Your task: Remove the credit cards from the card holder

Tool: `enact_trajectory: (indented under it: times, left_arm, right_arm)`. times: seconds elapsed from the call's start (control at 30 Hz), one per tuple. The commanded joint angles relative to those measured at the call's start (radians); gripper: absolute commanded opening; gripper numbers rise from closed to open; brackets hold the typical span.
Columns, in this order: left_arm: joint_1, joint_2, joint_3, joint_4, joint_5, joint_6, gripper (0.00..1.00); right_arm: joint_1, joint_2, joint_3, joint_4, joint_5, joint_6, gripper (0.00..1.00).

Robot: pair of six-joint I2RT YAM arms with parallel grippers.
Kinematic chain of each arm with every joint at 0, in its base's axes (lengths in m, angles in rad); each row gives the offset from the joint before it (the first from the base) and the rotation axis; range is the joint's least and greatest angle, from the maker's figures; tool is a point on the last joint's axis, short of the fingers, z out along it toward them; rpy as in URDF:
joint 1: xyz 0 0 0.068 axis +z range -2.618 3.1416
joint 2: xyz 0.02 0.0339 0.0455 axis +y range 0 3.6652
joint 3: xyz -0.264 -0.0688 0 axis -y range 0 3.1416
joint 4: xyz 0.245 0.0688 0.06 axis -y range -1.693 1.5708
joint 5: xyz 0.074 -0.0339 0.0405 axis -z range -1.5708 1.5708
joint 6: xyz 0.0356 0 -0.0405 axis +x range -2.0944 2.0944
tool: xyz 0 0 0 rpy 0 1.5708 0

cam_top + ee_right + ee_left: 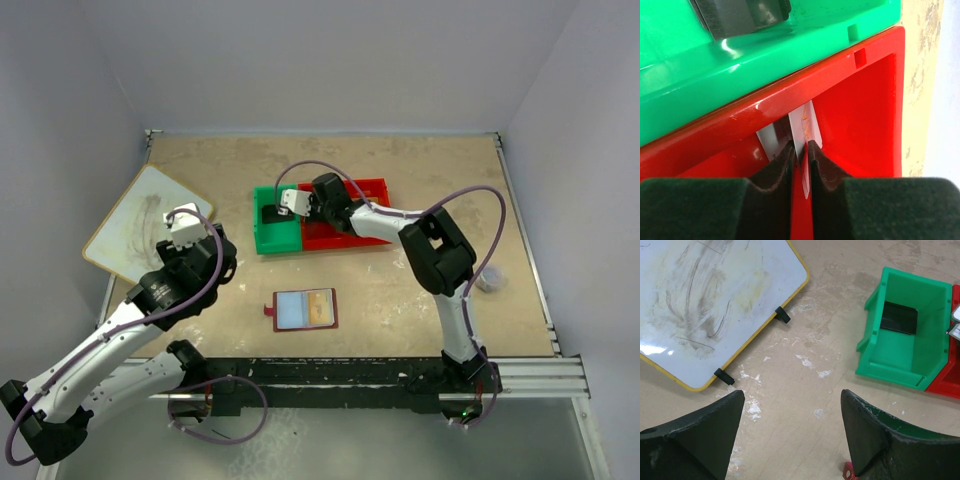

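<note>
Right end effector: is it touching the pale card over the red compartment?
Touching. The right wrist view shows the pale card edge-on between the right end effector's two pads, which are opening, above the red compartment.

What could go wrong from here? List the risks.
1. The right gripper is letting go of the silver card on edge near the red bin wall; released, it may lean there, not lie flat.
2. The gold card sits in the holder, which lies loose, the open left gripper away from it; pulling may drag it.

Bright even light, soft shadows; glare on the white board (715,300)
</note>
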Motion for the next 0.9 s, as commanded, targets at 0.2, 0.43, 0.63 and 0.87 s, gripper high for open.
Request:
enact_trajectory:
  times: [0.2, 0.43, 0.63, 0.87]
  left_arm:
    - [0.005, -0.001, 0.021, 0.025, -0.009, 0.016, 0.76]
    - [0.006, 0.007, 0.019, 0.030, 0.000, 0.019, 0.76]
    - [0.006, 0.012, 0.019, 0.031, 0.007, 0.019, 0.76]
    - [0.006, 0.019, 0.017, 0.031, 0.007, 0.016, 0.76]
  right_arm:
    - [-0.012, -0.008, 0.034, -0.051, -0.057, -0.008, 0.38]
    - [-0.024, -0.044, 0.034, -0.076, -0.091, 0.047, 0.47]
    - [-0.025, -0.132, -0.016, -0.012, -0.121, 0.089, 0.49]
    - [-0.026, -0.376, -0.174, 0.191, -0.130, 0.235, 0.49]
